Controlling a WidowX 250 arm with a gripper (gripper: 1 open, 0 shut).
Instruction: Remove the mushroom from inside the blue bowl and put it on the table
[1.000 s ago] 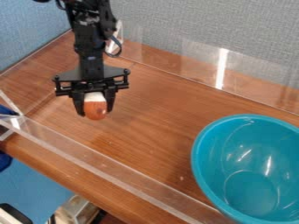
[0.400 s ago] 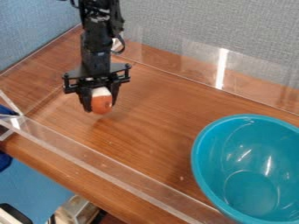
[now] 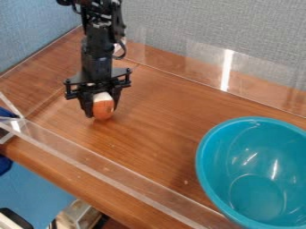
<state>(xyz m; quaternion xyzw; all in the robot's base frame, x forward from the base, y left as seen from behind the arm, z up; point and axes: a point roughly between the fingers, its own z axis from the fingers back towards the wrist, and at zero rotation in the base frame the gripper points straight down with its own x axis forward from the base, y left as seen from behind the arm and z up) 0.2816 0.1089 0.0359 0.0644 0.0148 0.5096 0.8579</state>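
Reddish-brown wood grain fills most of my view: the worktop [image 3: 180, 98] runs from the upper left corner down to the right, fenced by low clear acrylic walls [image 3: 107, 170] along its near edge and at the back. I have the arm coming down from the top of the frame on the left side, black and slender, with the gripper [image 3: 102, 106] pointing straight down at the wood. Its jaws are closed on the mushroom [image 3: 104, 108], which I can see pinched between the two black fingers [image 3: 86, 101]: a rounded reddish-brown and orange body with a paler patch at its upper part. From this angle the mushroom hangs very low over the worktop, in the left half of it, and I cannot tell whether its underside touches the surface or sits just above it.

Off in the lower right corner sits the blue bowl [image 3: 227, 143], glossy teal, deep and round, its right side cut off by the edge of the frame. I see nothing inside it but reflections on the smooth wall. The bowl and the gripper are well apart, with a broad stretch of bare wood between them. Behind the back wall I see a grey-blue textured surface [image 3: 216, 27].
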